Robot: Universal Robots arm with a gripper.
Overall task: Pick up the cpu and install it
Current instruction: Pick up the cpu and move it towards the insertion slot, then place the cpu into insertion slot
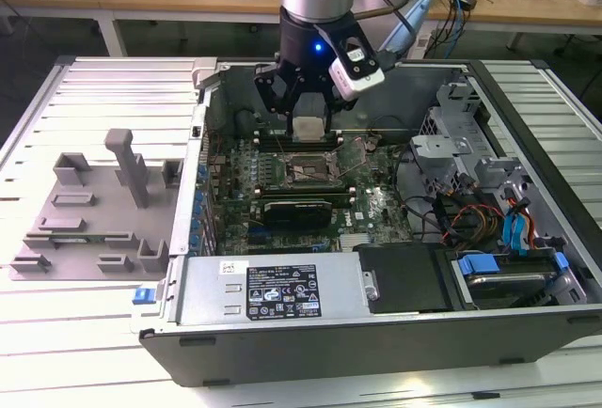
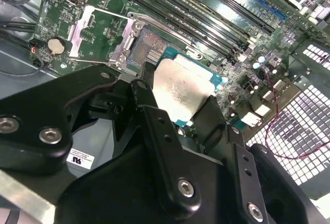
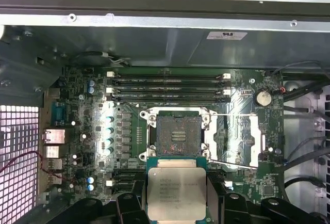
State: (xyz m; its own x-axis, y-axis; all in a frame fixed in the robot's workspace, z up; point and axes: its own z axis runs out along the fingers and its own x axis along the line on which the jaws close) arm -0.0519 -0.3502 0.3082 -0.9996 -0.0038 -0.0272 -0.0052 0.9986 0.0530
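The cpu (image 3: 176, 190), a flat square chip with a dull silver metal lid on a green rim, is clamped at two opposite edges by the black fingers (image 2: 209, 115) of the pincer (image 1: 307, 126). In the second wrist view the lid shows a smeared, chalky patch. The chip hangs inside an open computer case (image 1: 376, 337) lying on its side, over the green circuit board (image 3: 82, 105).

Just beside the pincer on that board is the socket (image 3: 177, 133), a square metal frame. Nothing sits in its recess, and its field of fine contacts is bare. Its shiny steel cover plate (image 3: 240, 139) is swung open to one side. Past the socket run long black memory slots (image 3: 170, 82) and a round silver coin battery (image 3: 263, 98).

Farther out in the case, on the side toward the exterior camera, are a silver metal power box (image 1: 273, 290) and a drive bay with blue plastic tabs (image 1: 480, 265).

Well apart from the pincer, toward the exterior view's left, grey plastic blocks (image 1: 94, 211) stand on a ribbed metal table (image 1: 85, 88).
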